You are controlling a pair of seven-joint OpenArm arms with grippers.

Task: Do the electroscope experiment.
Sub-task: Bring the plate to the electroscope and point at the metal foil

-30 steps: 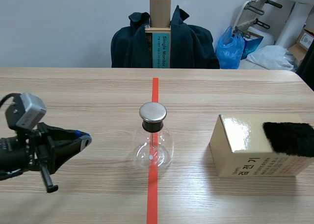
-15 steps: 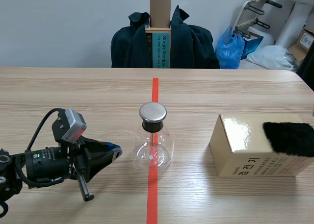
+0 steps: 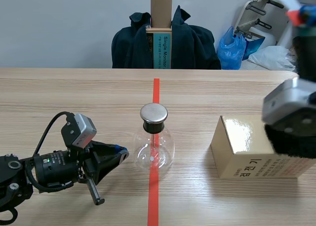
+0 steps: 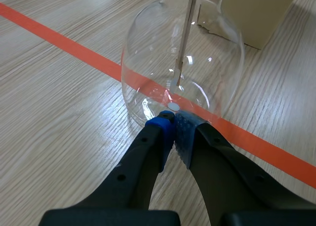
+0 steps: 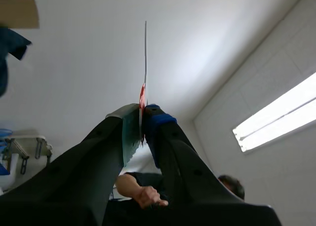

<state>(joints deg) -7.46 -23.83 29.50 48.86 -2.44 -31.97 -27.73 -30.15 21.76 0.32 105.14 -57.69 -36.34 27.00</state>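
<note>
Flask [image 4: 183, 67] stands just ahead of left end effector [image 4: 174, 122].

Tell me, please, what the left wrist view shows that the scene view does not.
Only the left wrist view shows the left gripper shut, its blue pads meeting at the flask's lower wall; whether they touch the glass is unclear. Only the scene view shows the flask's metal cap, the black fur on the box, the raised right arm and the dark jacket behind the table. Both show the flask, the rod inside it, the box and the red tape line.
</note>
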